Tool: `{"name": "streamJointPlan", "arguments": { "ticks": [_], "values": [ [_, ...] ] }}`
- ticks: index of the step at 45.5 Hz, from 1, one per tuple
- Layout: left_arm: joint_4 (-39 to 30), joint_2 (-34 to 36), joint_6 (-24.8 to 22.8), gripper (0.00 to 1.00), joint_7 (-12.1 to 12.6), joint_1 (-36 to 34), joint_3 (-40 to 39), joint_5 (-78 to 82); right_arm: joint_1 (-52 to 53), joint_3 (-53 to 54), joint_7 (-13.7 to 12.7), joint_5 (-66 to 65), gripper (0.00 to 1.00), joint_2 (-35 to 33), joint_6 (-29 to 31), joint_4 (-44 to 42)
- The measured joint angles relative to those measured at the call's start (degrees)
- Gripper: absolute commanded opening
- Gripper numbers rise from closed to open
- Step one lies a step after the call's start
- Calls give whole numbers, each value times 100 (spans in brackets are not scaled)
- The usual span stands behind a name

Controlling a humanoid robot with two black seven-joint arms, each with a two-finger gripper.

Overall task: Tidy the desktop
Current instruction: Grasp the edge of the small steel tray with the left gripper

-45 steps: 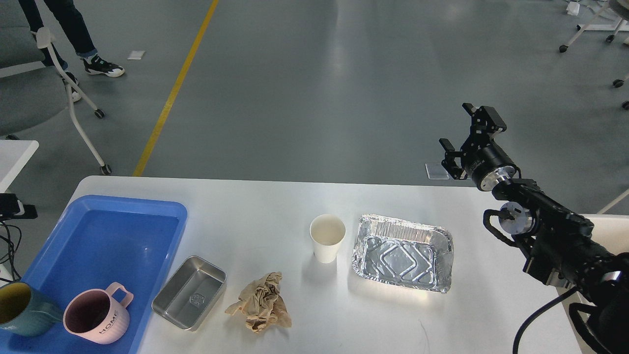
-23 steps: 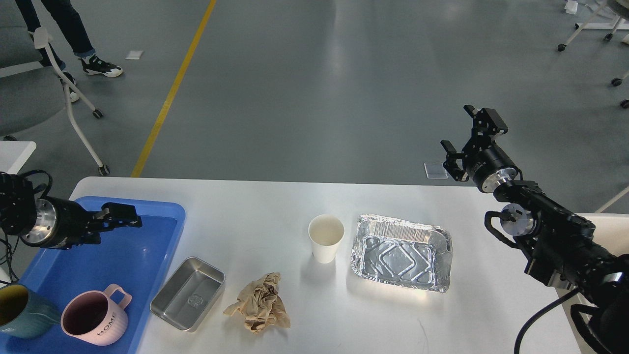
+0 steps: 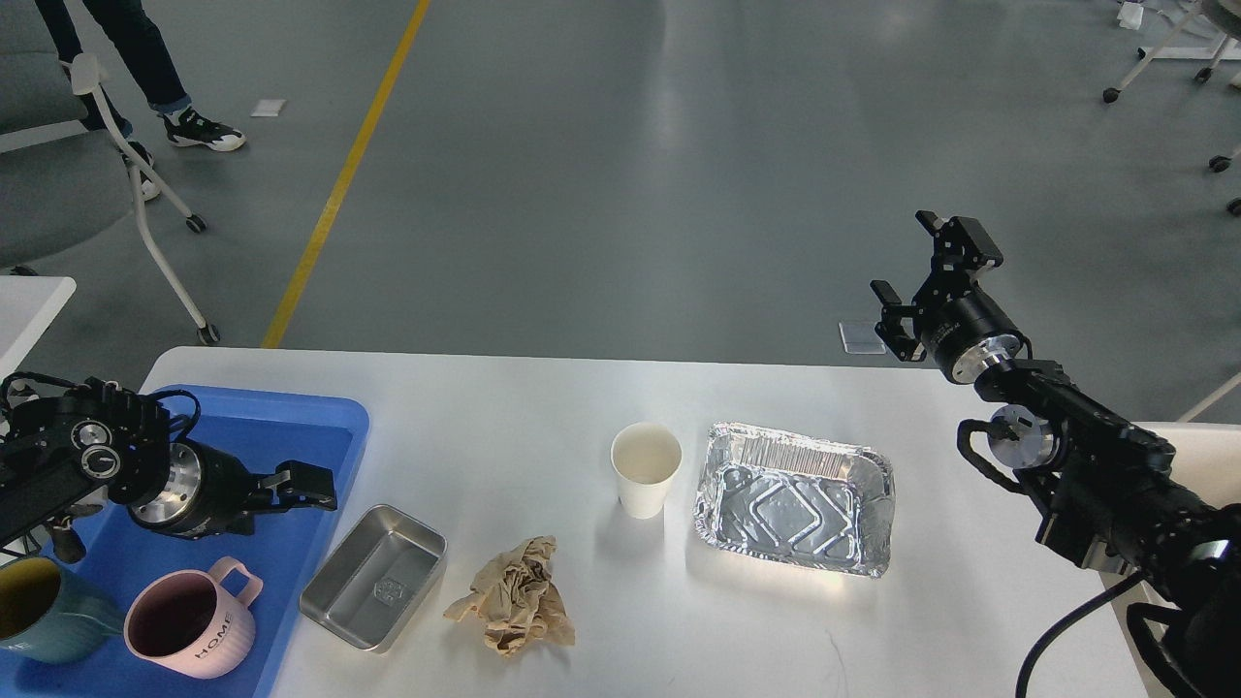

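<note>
change: left claw [image 3: 315,488] now reaches in lower left over blue tray [image 3: 291,412], gap unreadable | right claw [image 3: 921,281] unmoved upper right, wide, empty | meaning: steel pan [image 3: 373,576] on surface [image 3: 543,397] likely next

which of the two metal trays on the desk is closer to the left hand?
The smooth steel tray, right beside the blue bin, just below-right of the left hand. The crinkled foil tray lies further right, past the paper cup.

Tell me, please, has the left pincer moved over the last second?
Yes. The left pincer came into view from the left and now hovers over the blue tray's right edge, nearer the steel pan.
</note>
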Motion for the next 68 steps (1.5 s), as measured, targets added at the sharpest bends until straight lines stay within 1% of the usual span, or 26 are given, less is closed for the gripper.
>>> {"name": "streamJointPlan", "arguments": {
  "ticks": [9, 20, 35, 42, 47, 51, 55, 57, 68],
  "values": [
    [266, -388, 42, 98, 75, -4, 10, 224, -27, 0, 1, 0, 100, 4, -3, -4],
    [349, -640, 60, 98, 285, 8, 60, 279, -43, 1, 1, 4, 100, -20, -3, -8],
    [533, -857, 73, 98, 311, -3, 115, 269, -64, 9, 1, 9, 100, -22, 0, -8],
    [616, -994, 73, 96, 319, -4, 116, 270, -72, 9, 1, 9, 100, -22, 0, -8],
    [662, -1067, 73, 88, 365, -4, 124, 275, -73, 9, 1, 9, 100, -23, -4, -9],
    [673, -1098, 71, 78, 411, -4, 124, 278, -73, 9, 1, 9, 100, -23, -8, -14],
    [675, -1105, 58, 66, 489, -10, 124, 285, -74, 9, 1, 9, 100, -23, -8, -17],
    [676, -1106, 41, 62, 533, -11, 124, 284, -77, 9, 1, 9, 100, -22, -8, -17],
    [676, -1107, -20, 50, 695, -11, 130, 284, -90, 9, 1, 9, 100, -22, -8, -17]
  ]
}}
